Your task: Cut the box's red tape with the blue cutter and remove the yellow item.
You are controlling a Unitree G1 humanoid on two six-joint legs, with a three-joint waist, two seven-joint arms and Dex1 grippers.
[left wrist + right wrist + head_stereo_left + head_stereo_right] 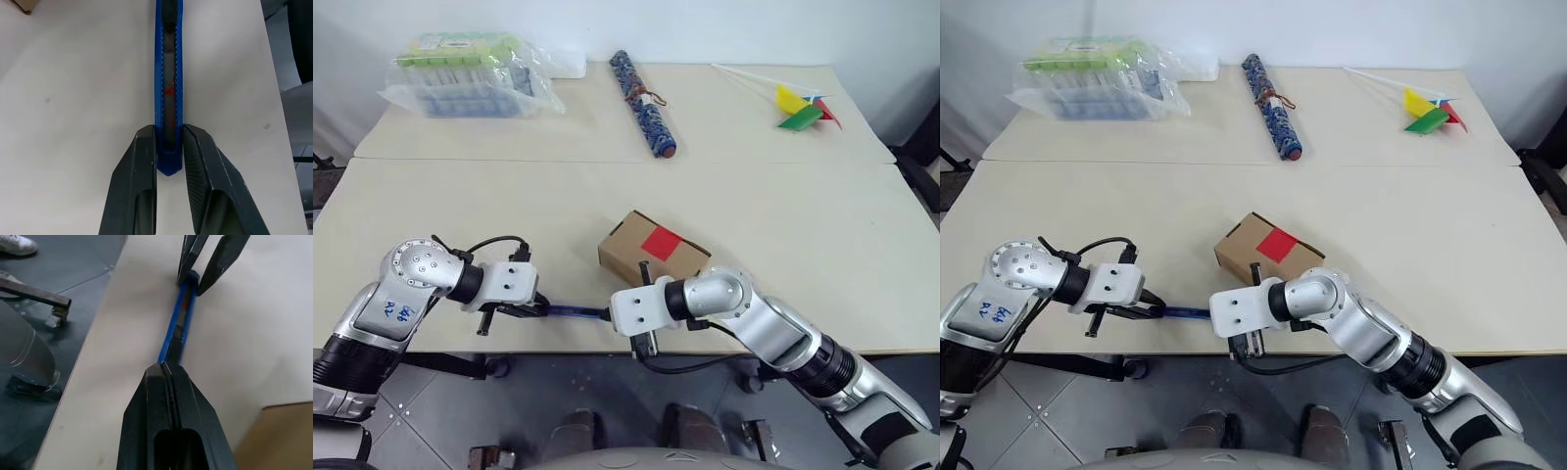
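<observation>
Blue cutter (168, 93) pinched in left claw (169, 147) | right claw (166, 369) closed on its far end | box (651, 250) beside, on worktop (803, 215)

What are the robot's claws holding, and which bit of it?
Both hold the blue cutter over the table. The left claw pinches one end; the right claw is shut on the other end.

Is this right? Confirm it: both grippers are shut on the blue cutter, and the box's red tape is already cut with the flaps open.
Not quite. The left gripper and right gripper do clamp the blue cutter, but the left eye view shows the red tape whole and the box closed.
</observation>
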